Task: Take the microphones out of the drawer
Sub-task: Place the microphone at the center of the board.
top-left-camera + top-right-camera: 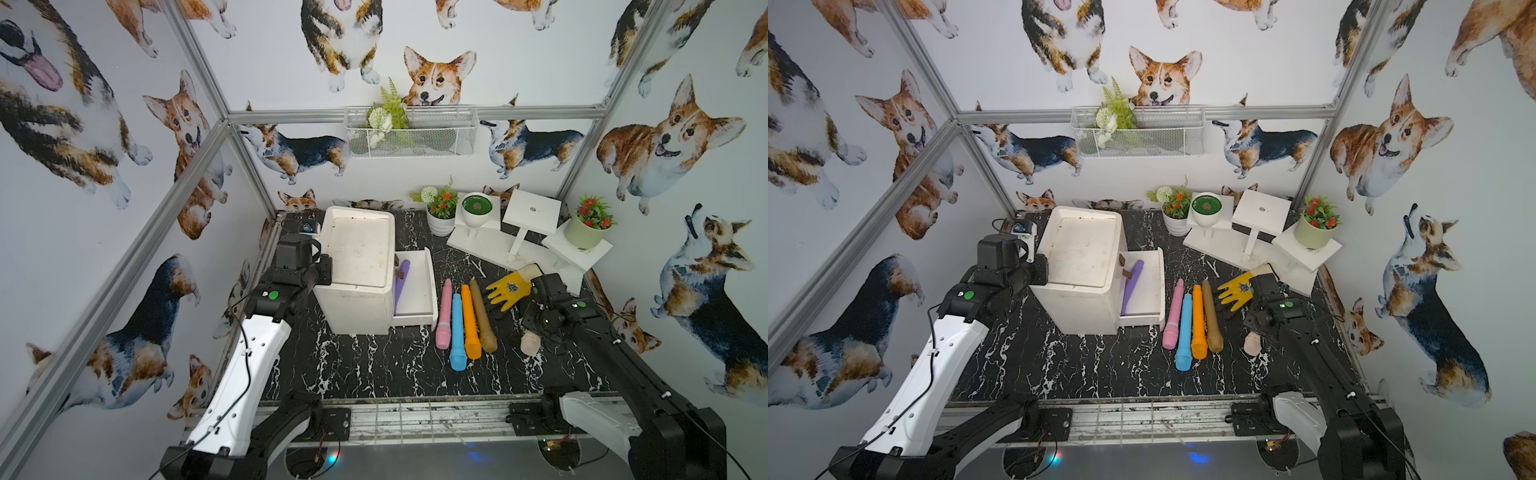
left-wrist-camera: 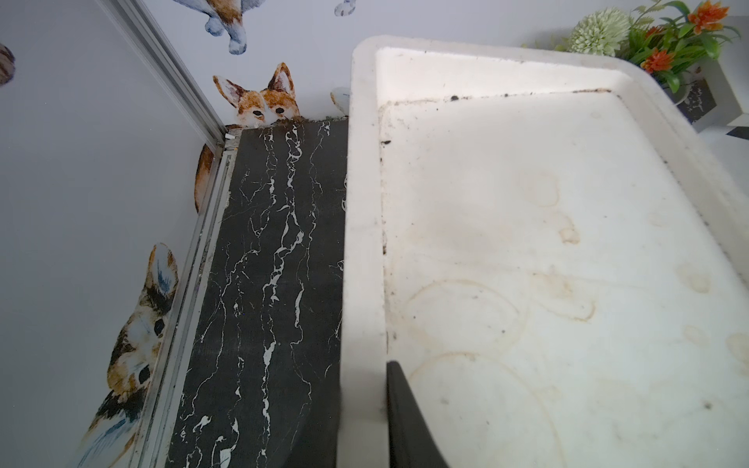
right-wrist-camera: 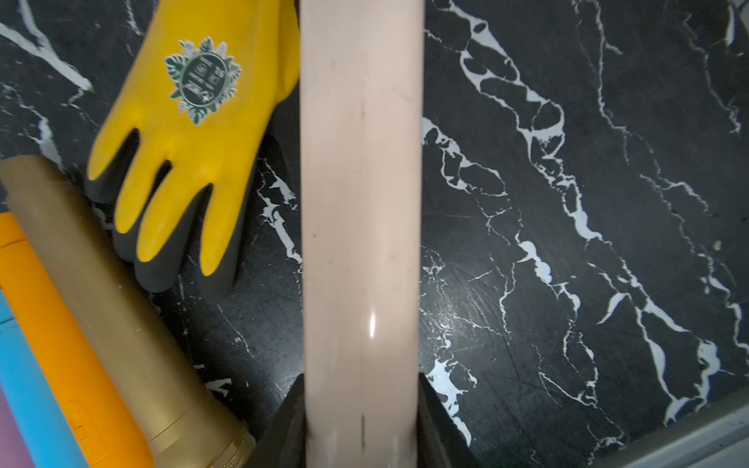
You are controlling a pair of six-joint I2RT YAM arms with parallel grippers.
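A purple microphone lies in the open drawer of a white cabinet. My left gripper is shut on the left rim of the cabinet's top, one dark finger resting inside the rim. Over the table to the right, my right gripper is shut on a pale beige microphone. That one's head pokes out below the wrist in both top views. The right gripper hangs well right of the drawer.
Pink, blue, orange and gold microphones lie side by side right of the drawer. A yellow glove lies beside them. A white stand with plant pots fills the back right.
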